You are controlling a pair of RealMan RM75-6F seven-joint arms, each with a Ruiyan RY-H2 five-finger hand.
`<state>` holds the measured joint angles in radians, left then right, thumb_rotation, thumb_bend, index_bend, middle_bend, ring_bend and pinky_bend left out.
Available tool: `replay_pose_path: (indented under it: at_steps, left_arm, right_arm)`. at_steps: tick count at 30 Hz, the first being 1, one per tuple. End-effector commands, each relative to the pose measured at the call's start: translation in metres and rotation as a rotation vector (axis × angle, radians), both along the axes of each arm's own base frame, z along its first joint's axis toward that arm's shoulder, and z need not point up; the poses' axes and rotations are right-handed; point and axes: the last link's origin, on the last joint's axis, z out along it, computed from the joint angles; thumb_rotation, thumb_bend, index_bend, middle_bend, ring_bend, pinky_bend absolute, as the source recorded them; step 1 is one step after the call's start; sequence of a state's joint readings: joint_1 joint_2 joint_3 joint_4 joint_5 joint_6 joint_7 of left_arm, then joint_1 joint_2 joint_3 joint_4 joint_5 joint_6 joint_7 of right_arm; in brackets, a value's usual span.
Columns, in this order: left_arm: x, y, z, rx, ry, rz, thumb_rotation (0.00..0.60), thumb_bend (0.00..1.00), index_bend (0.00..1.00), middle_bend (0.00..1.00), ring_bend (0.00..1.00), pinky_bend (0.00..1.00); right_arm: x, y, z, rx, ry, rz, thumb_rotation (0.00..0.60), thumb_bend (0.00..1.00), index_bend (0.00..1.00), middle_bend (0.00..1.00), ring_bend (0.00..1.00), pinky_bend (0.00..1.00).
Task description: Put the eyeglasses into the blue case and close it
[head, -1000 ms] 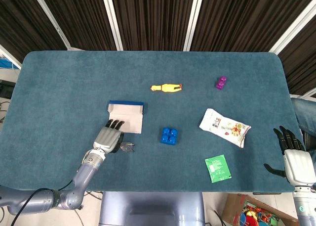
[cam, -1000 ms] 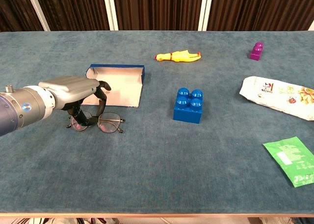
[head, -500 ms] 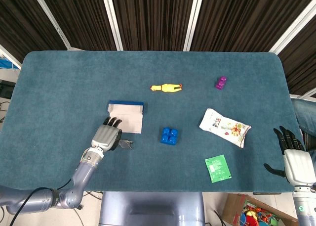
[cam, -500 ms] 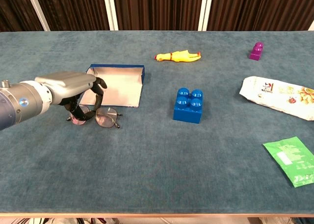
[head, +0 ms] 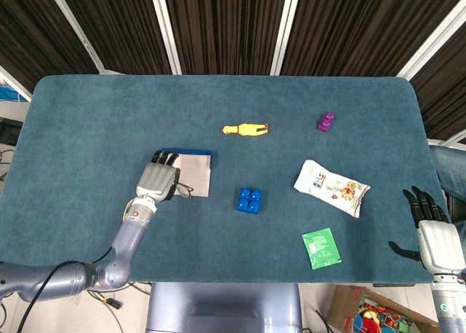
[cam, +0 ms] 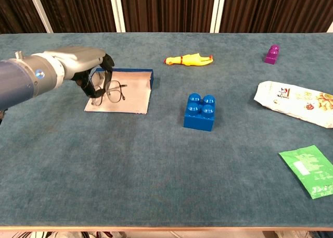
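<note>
The blue case [head: 196,170] [cam: 130,87] lies open left of the table's middle, its pale lining up. My left hand [head: 159,180] [cam: 78,62] hangs over the case's left part and holds the thin-framed eyeglasses [cam: 111,91] [head: 185,189], lifted above the lining. The lenses dangle below the fingers, tilted. At the table's front right corner my right hand [head: 434,234] hovers with fingers spread and nothing in it; the chest view does not show it.
A blue toy brick [head: 249,200] [cam: 201,111] stands just right of the case. Farther off lie a yellow rubber chicken [head: 245,129] [cam: 189,59], a purple block [head: 325,121] [cam: 272,53], a white snack bag [head: 331,188] [cam: 294,103] and a green packet [head: 321,247] [cam: 310,170].
My left hand has lifted the eyeglasses off the cloth and carried them away from the front edge, over the open case. The right hand has not moved.
</note>
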<state>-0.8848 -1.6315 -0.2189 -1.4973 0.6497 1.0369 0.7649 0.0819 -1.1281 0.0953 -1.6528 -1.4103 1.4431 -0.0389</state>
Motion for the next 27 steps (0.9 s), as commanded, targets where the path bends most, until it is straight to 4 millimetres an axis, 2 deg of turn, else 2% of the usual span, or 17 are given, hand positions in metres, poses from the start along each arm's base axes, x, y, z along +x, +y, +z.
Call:
replay_pose_path:
  at_steps: [1,9,19,27]
  left_arm:
    - [0.008,0.016,0.001,0.023,0.007,0.013,0.600,0.43,0.60,0.11,0.00,0.00]
    - [0.016,0.050,-0.008,0.065,0.063,0.047,0.600,0.43,0.61,0.11,0.00,0.00]
    - [0.021,0.064,-0.025,0.058,0.030,0.084,0.600,0.43,0.61,0.11,0.00,0.00]
    - [0.029,0.068,-0.030,0.057,0.037,0.064,0.600,0.43,0.61,0.11,0.00,0.00]
  right_arm:
    - [0.000,0.000,0.000,0.001,-0.001,-0.001,0.600,0.06,0.08,0.00,0.00,0.17]
    - [-0.001,0.000,0.000,0.002,-0.005,-0.008,0.600,0.06,0.08,0.00,0.00,0.17]
    - [-0.001,0.000,0.000,0.002,-0.009,-0.012,0.600,0.06,0.08,0.00,0.00,0.17]
    - [-0.001,0.000,0.000,0.004,-0.013,-0.014,0.600,0.06,0.08,0.00,0.00,0.17]
